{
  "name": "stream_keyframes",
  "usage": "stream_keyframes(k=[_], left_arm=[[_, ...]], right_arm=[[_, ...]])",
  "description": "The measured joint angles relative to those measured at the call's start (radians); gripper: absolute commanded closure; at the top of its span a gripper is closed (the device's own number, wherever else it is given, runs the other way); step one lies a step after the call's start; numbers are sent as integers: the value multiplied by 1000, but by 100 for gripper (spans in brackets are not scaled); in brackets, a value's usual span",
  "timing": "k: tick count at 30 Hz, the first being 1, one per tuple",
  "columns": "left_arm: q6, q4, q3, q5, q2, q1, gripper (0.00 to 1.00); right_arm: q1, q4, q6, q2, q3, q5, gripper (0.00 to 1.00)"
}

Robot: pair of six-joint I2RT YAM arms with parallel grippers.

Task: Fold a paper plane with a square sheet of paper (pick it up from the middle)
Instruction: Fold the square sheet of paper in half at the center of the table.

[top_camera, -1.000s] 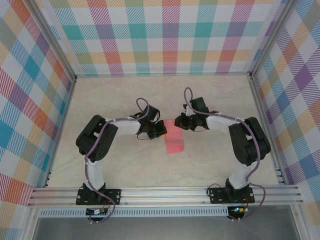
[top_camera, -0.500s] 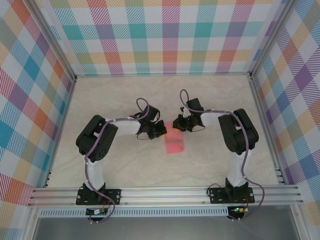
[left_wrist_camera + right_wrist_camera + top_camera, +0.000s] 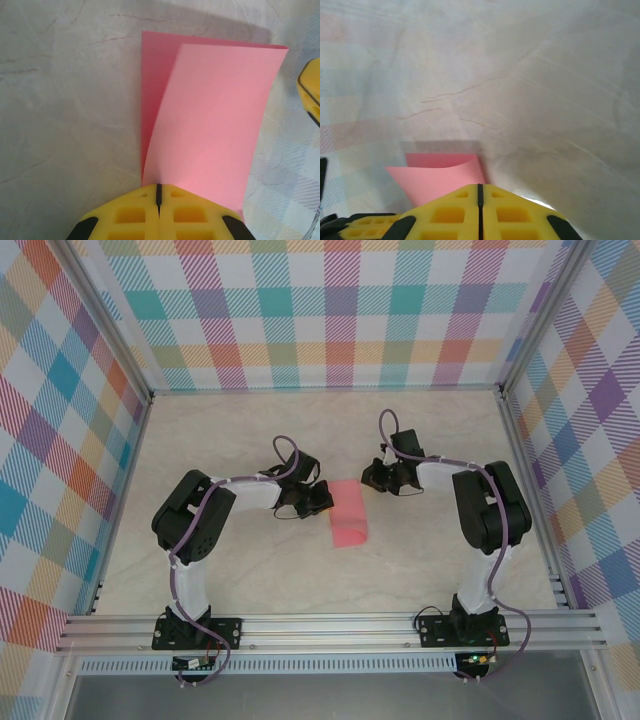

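Observation:
The square sheet of paper (image 3: 348, 512) lies folded in half as a narrow salmon-pink strip in the middle of the table, between the two arms. In the left wrist view its upper layer (image 3: 215, 115) curls up off the darker lower layer. My left gripper (image 3: 320, 502) is at the strip's left edge, and its shut jaws (image 3: 159, 186) press the paper down on the table. My right gripper (image 3: 372, 478) hovers just off the strip's far right corner, shut (image 3: 480, 186) with nothing in it. From that wrist the paper (image 3: 440, 175) shows to the left of the fingers.
The pale marble-look table (image 3: 250, 430) is boxed in by plaid walls (image 3: 340, 310) on three sides. An aluminium rail (image 3: 330, 630) with both arm bases runs along the near edge. One yellow right fingertip (image 3: 310, 90) shows beside the paper, apart from it.
The right gripper reached left over the paper's far end, then drew back to the right, off the sheet. The left gripper and the paper stayed put.

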Motion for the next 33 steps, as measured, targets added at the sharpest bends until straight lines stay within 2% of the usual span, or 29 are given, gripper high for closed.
stream_keyframes(k=[9,17,24,29,33], left_arm=[[0,0,0,0,0,0,100],[0,0,0,0,0,0,100],[0,9,-7,0,0,0,100],[0,16,-13,0,-2,0,100],[0,16,-13,0,-2,0,100]], right_arm=[[57,16,-2,24,30,-56,93],[48,-47,0,110,109,3,94],[27,-72,36,114,118,16,95],[2,-85,51,80,105,63,94],[-25,-70,53,-44,20,56,94]])
